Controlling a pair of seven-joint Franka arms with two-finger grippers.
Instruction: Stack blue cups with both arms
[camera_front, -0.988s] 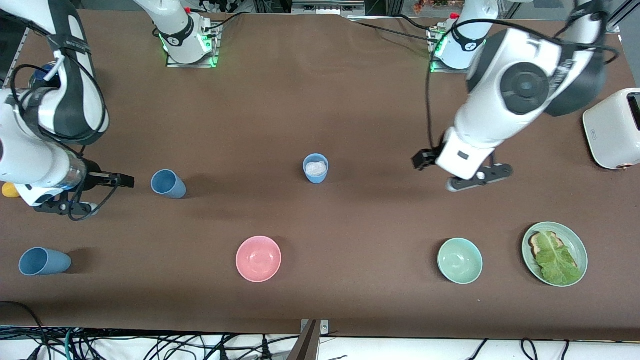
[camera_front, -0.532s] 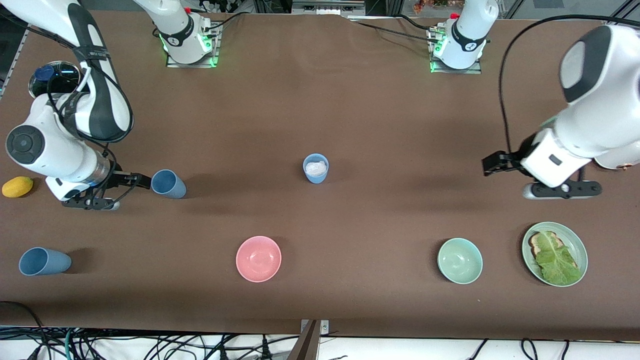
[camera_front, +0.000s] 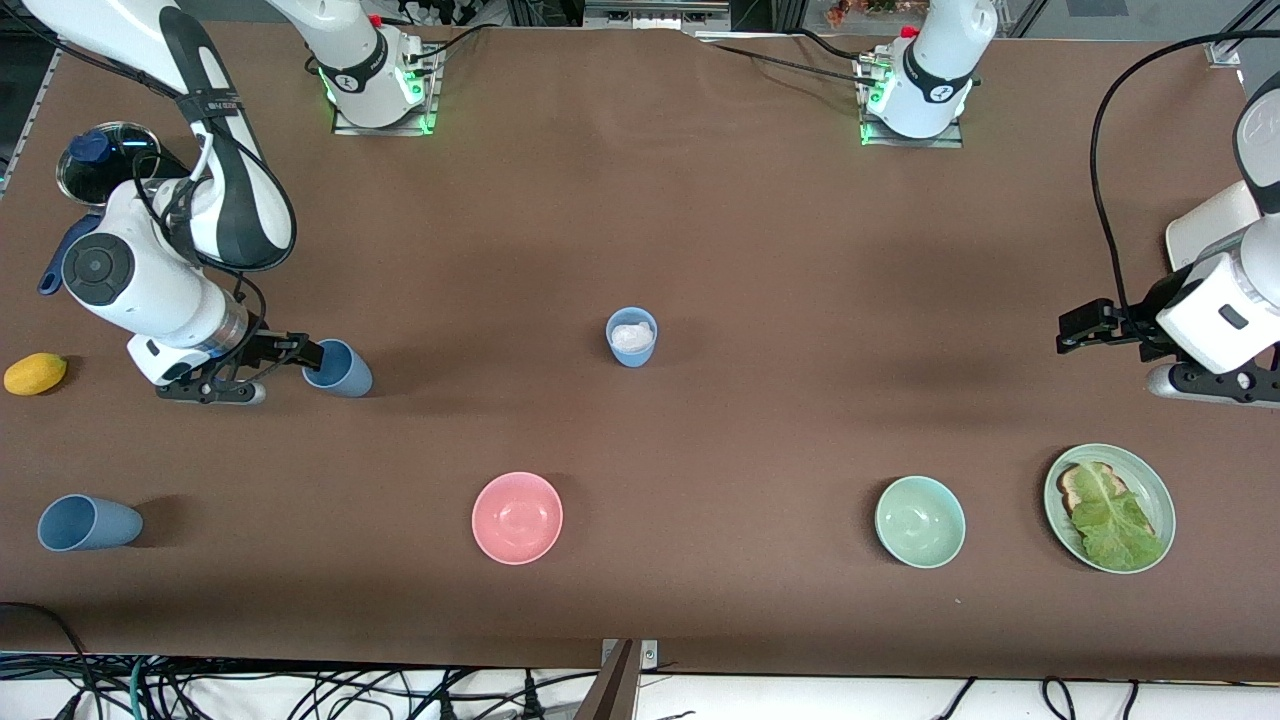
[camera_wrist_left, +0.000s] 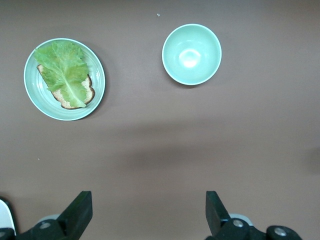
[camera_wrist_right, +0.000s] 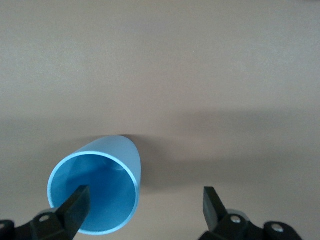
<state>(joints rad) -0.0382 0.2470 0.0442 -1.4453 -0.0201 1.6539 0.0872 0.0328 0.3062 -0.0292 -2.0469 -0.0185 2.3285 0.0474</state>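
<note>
Three blue cups are on the brown table. One cup stands upright toward the right arm's end. My right gripper is open at its mouth. In the right wrist view one finger overlaps the mouth of this cup, the other finger stands clear beside it, and the right gripper grips nothing. A second cup stands upright nearer the front camera. A third cup stands upright mid-table with something white inside. My left gripper hangs open and empty over bare table at the left arm's end.
A pink bowl, a pale green bowl and a green plate with toast and lettuce sit along the near side. A white toaster is beside the left arm. A yellow fruit and a dark pan lie by the right arm.
My right gripper has come down towards the nearest cup's mouth. The left arm has swung away from mid-table toward its own end, gripper still open.
</note>
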